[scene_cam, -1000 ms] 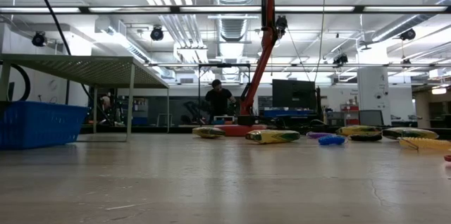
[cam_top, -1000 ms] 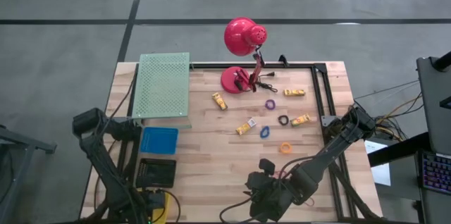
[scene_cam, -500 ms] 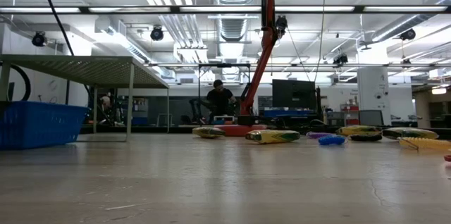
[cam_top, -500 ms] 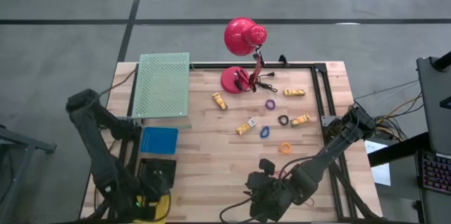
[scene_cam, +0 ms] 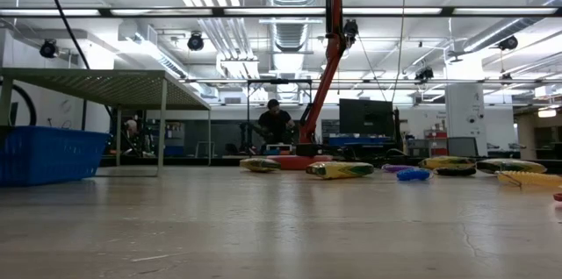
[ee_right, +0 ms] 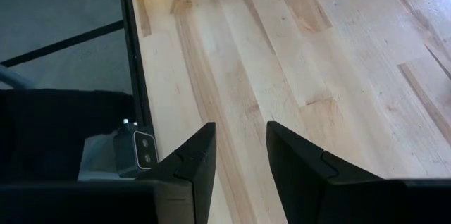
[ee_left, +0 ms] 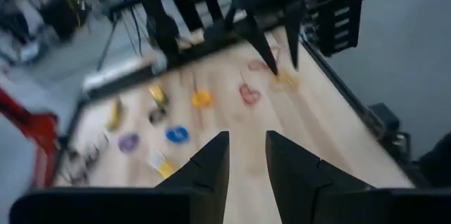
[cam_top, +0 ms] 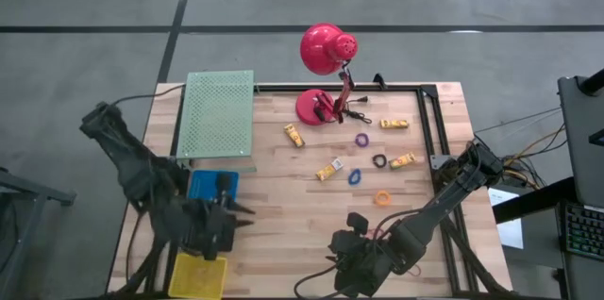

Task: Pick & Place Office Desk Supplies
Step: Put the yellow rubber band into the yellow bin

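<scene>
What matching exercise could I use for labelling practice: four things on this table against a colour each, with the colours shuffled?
Things:
1. desk lamp
2. mesh shelf
3. bin beside the left gripper
4. basket at the table's near left corner

Colours:
a. yellow
b. red
c. blue
d. pale green

Pairs: 1-b, 2-d, 3-c, 4-a

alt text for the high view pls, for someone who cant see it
Overhead view of a wooden table with small yellow pieces and colored rings scattered near a red desk lamp. The left tool reaches in, empty and slightly open, beside a blue bin and green mesh shelf. The right tool waits at the near edge.
</scene>
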`<state>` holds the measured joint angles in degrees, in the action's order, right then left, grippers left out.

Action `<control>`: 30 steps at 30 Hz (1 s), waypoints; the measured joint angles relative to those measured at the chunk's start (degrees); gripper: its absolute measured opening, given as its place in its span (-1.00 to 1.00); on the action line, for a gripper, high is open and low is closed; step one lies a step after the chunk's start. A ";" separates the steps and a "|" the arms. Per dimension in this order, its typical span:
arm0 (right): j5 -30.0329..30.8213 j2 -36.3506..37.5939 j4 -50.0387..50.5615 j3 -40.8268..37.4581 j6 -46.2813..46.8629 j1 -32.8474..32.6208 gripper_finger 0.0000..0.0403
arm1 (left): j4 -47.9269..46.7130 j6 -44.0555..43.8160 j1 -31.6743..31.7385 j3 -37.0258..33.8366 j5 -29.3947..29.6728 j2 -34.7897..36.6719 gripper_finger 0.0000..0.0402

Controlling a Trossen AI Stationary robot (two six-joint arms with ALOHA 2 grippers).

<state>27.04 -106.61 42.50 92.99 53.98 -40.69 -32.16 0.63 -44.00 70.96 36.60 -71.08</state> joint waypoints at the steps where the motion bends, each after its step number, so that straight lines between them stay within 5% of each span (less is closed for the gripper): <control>1: 0.00 0.00 0.02 0.00 0.00 -0.02 -0.40 | 1.02 2.66 1.86 0.00 -1.84 0.53 -0.52; 10: 0.00 0.00 0.01 0.00 -0.01 -0.01 -0.40 | 1.03 9.40 22.83 -0.09 -28.98 4.68 -0.52; 15: 0.00 0.00 0.02 0.00 0.00 0.00 -0.40 | -1.44 6.45 26.32 -1.21 -29.40 9.38 -0.52; 21: -0.02 0.00 0.01 0.00 -0.32 -0.02 -0.40 | 5.92 11.33 24.16 -10.72 -30.16 17.56 -0.52; 30: -0.08 0.00 0.17 0.00 -14.51 0.05 -0.40 | 11.84 13.20 24.29 -20.43 -28.80 27.28 -0.52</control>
<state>26.96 -106.61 42.67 92.99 39.46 -40.64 -20.33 13.83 -19.71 50.53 7.80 -43.79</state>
